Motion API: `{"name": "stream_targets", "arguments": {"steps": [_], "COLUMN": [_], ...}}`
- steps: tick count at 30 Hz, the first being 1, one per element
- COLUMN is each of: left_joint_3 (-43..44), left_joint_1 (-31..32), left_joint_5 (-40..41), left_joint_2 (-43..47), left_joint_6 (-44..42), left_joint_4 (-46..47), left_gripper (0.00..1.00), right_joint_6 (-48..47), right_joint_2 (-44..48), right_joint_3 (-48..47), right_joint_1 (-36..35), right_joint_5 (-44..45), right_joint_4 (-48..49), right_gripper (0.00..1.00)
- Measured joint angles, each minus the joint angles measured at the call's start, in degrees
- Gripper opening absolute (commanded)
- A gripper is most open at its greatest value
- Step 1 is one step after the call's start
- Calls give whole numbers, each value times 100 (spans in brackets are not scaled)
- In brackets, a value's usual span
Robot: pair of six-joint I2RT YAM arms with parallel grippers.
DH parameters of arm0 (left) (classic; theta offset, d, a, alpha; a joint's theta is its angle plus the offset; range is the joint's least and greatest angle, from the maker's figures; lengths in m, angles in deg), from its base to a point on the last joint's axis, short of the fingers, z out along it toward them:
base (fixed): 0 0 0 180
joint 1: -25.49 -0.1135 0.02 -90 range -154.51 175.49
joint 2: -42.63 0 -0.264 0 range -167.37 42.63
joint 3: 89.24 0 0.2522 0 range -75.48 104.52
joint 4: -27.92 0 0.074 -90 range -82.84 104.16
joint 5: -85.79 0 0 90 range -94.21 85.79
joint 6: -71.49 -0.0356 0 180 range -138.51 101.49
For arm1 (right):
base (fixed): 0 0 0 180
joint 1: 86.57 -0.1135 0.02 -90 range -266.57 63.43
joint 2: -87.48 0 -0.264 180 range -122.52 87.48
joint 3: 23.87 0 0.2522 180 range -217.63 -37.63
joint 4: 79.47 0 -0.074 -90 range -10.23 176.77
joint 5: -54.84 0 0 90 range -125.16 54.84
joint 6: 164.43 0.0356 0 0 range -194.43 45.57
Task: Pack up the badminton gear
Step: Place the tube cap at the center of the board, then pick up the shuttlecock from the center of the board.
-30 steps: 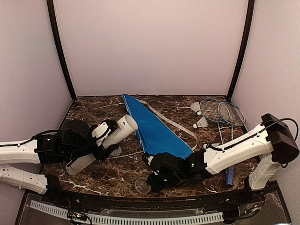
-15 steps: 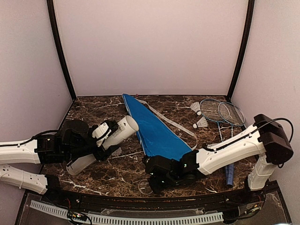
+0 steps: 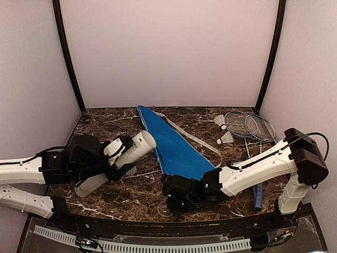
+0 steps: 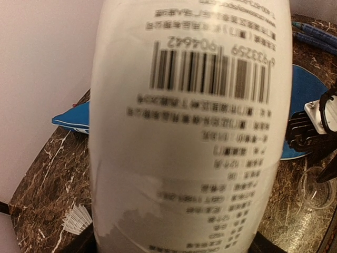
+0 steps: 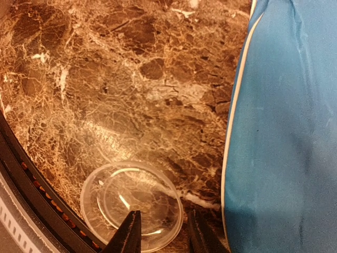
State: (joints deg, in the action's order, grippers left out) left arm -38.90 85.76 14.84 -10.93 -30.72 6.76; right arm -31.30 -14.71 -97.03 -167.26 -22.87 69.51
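Inside left claw (image 3: 119, 156), tight, long white tube (image 3: 140, 143), axis toward far-right; right claw (image 5: 163, 234) ajar.

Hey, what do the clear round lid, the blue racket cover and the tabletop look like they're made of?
Lid: probably thin glossy plastic, transparent, the marbling shows through. Blue cover: matte fabric, it seems, with white piping and soft creases. Tabletop: polished brown marble or a lookalike laminate, white veins, sheen.

The white tube (image 4: 189, 132) is cut off at the left wrist view's top and bottom, its print blurred.
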Motion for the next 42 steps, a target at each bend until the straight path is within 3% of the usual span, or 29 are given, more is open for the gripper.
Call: {"name": "stream_targets", "arguments": {"steps": [6,12,17,26,32,42], "left_joint_3": [-33,-42,-44,-44,-44,-44], "left_joint_1": [0,0,0,0,0,0], "left_joint_5": [424,702,715,623,575,437], "left_joint_2": [168,393,402,251,251,166], "left_joint_6": [59,68,66,63,66,63], "left_joint_4": [4,7,7,7,4,7], "left_gripper": [73,73,73,73,73,73], "right_joint_6": [-26,-160,-424,-1163,-1891,-2616], "right_joint_2": [772,1655,1794,2205,2105,1517], "right_joint_3": [22,291,361,457,494,494], "right_joint_1": [153,885,1716,3696,4774,5613], "right_joint_5": [120,160,225,448,358,-328], "right_joint_4": [-133,-144,-531,-1794,-2098,-2028], "right_gripper": [34,36,46,52,57,75]}}
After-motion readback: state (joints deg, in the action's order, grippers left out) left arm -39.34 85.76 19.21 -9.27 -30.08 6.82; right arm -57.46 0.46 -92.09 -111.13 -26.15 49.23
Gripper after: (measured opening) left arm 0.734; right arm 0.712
